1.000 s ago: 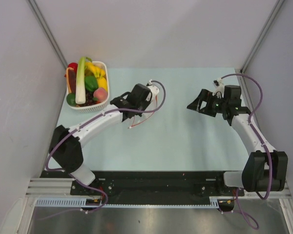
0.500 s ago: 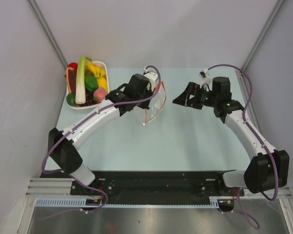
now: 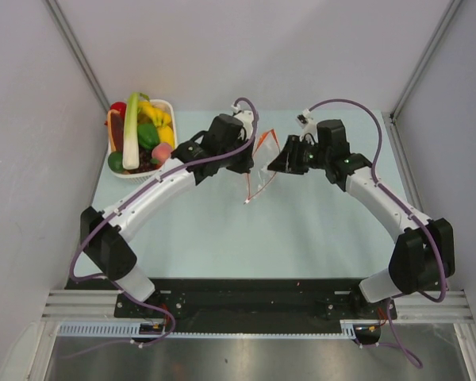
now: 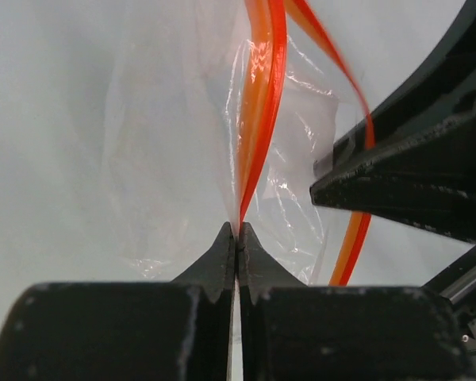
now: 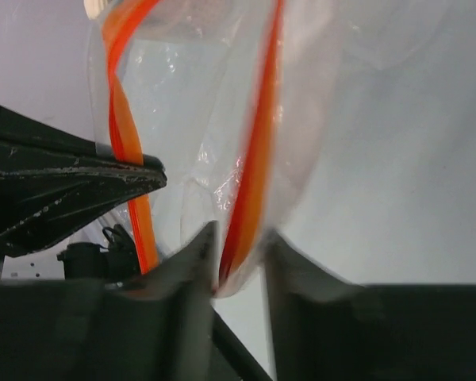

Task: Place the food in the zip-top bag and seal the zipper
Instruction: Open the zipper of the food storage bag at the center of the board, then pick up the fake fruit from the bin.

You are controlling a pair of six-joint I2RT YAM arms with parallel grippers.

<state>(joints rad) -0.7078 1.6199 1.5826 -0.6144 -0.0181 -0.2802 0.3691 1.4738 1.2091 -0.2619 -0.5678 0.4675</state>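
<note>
The zip-top bag (image 3: 259,171) is being held up over the far half of the worktop (image 3: 301,230), about midway between its left and right edges. Whether its lower corner is touching the worktop cannot be told. The mouth of the bag is being pulled apart, so the orange-red zipper (image 4: 259,119) is being seen as two separate strips with crinkled clear plastic between them.

One strip is being pinched by the left fingers (image 4: 236,242), which are pressed fully together on it. The other strip is being straddled by the right fingers (image 3: 276,161). These are standing partly apart, one on each side of the strip. In the right wrist view, which is a little blurred, a narrow gap is being left beside the strip, so it is not being clamped there.

The food (image 3: 148,131) is being carried in the white basket (image 3: 143,176) at the far left corner of the worktop, well apart from the bag. The long green-white stalk (image 3: 131,131) is being laid across the pile, with its green end pointing to the far edge.
</note>
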